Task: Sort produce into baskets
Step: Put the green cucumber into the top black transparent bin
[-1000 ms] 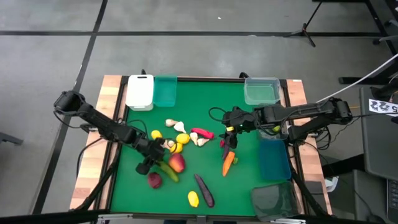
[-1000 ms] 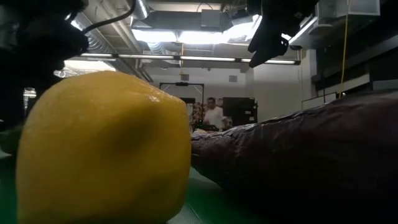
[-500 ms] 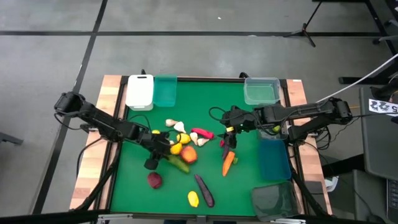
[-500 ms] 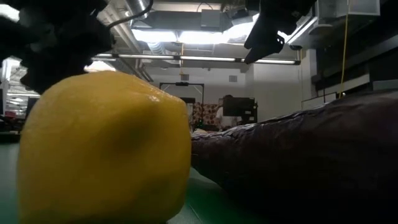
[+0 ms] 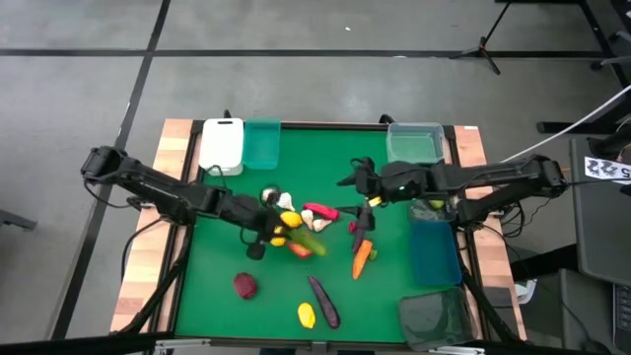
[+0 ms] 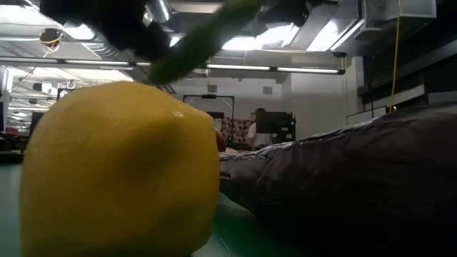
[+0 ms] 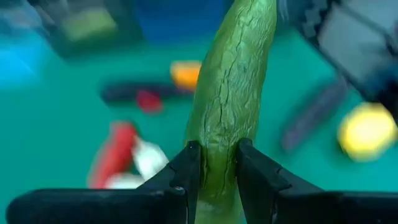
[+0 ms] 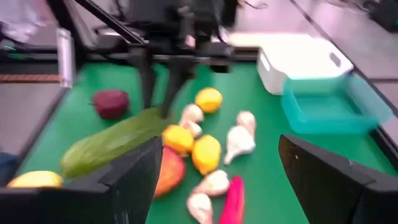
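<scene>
Sorting looks barely begun; the left tool [image 7: 214, 171] is clamped on a cucumber [image 7: 230, 99] above the pile, the right tool [image 5: 355, 180] hangs apart nearby; most produce lies on the counter [image 5: 394, 296].

The left arm reaches in from the worktop's left edge toward its middle, its pincer [image 7: 217, 171] raised and clamped, both fingers [image 7: 186, 168] pressed inward. The right arm stretches in from the right edge, its pincer [image 8: 214, 174] spread wide, fingers [image 8: 134, 168] well apart.
</scene>
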Robot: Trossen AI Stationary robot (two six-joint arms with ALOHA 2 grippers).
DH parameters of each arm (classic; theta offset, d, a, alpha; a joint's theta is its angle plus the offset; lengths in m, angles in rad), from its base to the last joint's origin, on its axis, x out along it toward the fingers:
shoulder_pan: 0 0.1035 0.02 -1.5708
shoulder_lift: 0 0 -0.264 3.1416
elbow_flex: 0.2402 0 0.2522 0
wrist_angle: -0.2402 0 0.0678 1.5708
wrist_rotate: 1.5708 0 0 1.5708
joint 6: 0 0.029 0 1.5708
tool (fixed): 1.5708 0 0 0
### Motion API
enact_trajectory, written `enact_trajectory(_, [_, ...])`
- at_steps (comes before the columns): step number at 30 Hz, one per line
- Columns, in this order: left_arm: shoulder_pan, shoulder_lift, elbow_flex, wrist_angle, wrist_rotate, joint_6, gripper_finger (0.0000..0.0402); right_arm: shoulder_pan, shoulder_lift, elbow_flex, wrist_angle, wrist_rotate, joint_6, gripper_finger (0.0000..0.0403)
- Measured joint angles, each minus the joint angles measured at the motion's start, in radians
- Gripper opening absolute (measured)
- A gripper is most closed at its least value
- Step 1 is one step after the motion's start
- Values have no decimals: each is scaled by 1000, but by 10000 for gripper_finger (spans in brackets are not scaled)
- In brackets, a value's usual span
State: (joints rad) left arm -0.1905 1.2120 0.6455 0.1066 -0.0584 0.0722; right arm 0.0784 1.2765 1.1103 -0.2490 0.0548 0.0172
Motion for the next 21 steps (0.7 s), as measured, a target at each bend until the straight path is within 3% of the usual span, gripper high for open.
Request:
enact_trajectory(9, [87, -123, 0, 243, -18, 94, 81, 1, -204, -94, -10, -3, -49, 319])
enact_trajectory(14, [119, -110, 0, 462, -14, 125, 81, 0, -259, -246, 273, 38, -102, 319])
enact_trajectory(21, [134, -32, -1, 651, -2, 94, 81, 0, -192, -341, 665, 39, -240, 319])
